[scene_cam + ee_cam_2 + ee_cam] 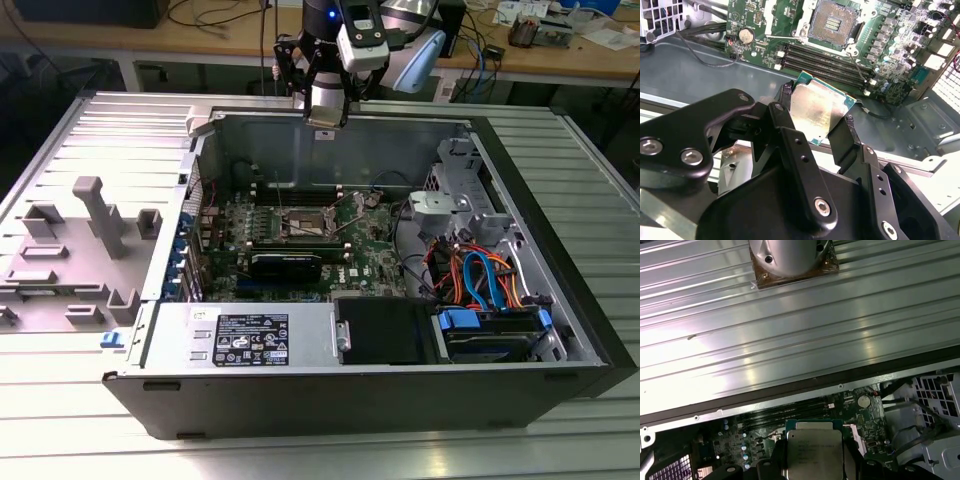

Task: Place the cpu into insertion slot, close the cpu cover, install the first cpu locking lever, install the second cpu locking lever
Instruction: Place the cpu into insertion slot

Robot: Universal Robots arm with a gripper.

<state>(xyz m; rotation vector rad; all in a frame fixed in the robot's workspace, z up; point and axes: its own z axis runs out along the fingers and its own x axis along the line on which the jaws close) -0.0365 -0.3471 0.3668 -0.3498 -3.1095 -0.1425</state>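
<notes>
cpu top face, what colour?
The cpu top is dull silver, with a green board edge; clearest in the second wrist view.

In the exterior view the arm [355, 40] hangs raised, and in the second wrist view its hand [818, 107] grips with two black fingers [845, 137] pressed against opposite edges of the cpu [812, 112].
</notes>
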